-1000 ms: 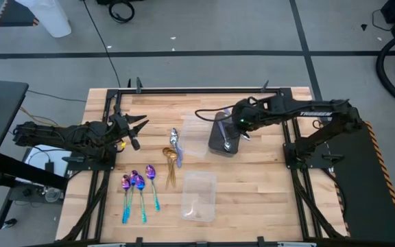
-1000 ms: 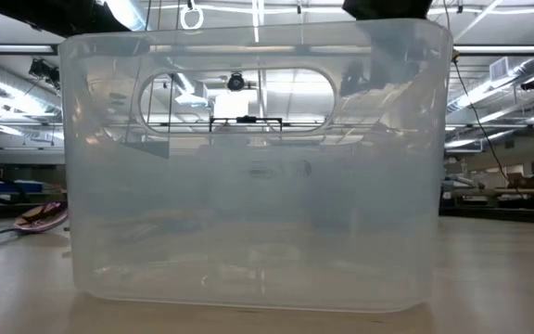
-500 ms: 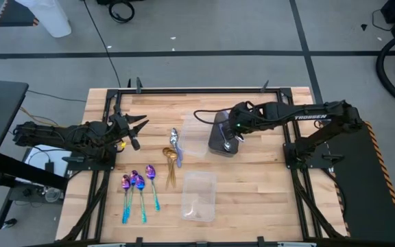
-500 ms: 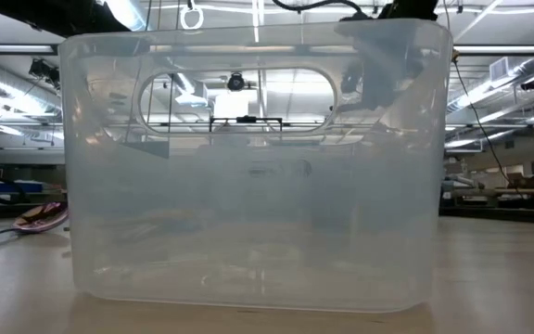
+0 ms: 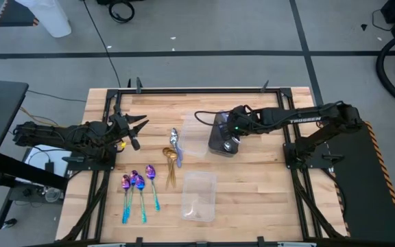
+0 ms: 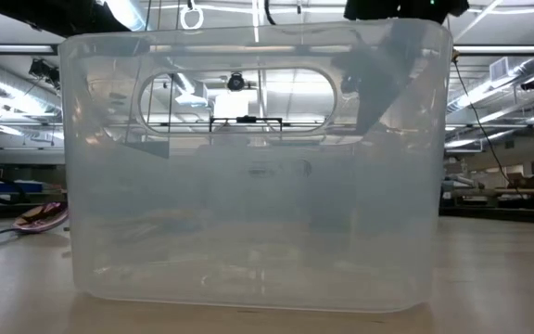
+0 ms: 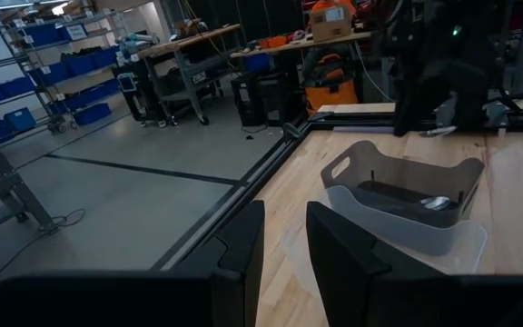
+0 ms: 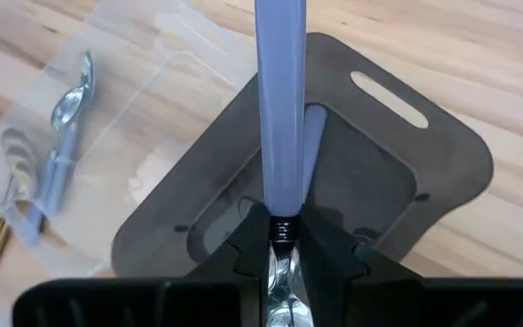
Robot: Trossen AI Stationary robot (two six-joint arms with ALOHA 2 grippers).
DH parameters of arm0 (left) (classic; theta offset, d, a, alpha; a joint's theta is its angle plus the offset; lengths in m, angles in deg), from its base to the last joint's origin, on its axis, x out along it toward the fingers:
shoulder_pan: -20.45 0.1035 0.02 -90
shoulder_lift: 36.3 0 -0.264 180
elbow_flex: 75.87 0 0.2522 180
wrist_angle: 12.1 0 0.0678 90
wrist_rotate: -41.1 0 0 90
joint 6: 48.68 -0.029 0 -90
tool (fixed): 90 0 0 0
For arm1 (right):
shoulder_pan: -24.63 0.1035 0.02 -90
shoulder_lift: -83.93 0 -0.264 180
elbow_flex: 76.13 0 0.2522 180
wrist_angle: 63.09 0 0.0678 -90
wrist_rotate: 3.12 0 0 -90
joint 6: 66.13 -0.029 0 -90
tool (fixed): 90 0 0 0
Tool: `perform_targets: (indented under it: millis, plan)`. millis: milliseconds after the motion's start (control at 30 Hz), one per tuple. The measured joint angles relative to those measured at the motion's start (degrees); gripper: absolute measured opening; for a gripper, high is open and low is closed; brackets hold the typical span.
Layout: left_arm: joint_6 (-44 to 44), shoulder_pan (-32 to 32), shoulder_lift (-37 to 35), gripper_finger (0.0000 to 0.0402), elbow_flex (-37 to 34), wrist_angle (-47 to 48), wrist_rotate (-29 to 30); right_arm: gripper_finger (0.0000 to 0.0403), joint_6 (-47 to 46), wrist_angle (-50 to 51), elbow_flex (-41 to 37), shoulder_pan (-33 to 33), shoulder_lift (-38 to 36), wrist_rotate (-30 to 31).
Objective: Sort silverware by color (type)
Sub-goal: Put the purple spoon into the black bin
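My right gripper (image 5: pixel 229 143) (image 8: pixel 281 232) hangs over the dark grey tray (image 5: pixel 219 134) (image 8: pixel 443 173), shut on a silver spoon with a pale bluish handle (image 8: pixel 281 109). A second pale-handled spoon (image 8: pixel 312 145) lies in that tray. On the wood lie purple-blue spoons (image 5: pixel 138 185), gold spoons (image 5: pixel 171 160) and silver spoons (image 5: pixel 175 140) (image 8: pixel 62 154). My left gripper (image 5: pixel 136 132) (image 7: pixel 285 254) waits open at the table's left side, touching nothing. My right gripper pinches the silver spoon between its two fingers (image 8: pixel 251 243) at the neck (image 8: pixel 281 222), where the pale handle meets the bowl. The handle runs straight out past the fingertips over the dark tray. The bowl sits back between the fingers.
One clear plastic tray (image 5: pixel 199 196) (image 6: pixel 248 176) stands near the table's front edge and fills the low view. Another clear tray (image 5: pixel 193 137) (image 7: pixel 416 238) sits beside the dark one. Bare wood lies right of the trays (image 5: pixel 259 185).
My right arm has sunk lower over the dark grey tray and stretched toward the table's left, still shut on the pale-handled spoon. In the low view its dark shape has come into sight behind the clear tray's upper right. My left arm has kept still.
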Motion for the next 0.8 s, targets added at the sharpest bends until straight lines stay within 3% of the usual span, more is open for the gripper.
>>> perform_targets:
  millis: [800]
  plan:
    - [-0.02, 0.00, 0.02, 0.0094, 0.00, 0.00, 0.00, 0.0053, -1.68, -27.65, -17.92, -0.42, -0.03, 1.58]
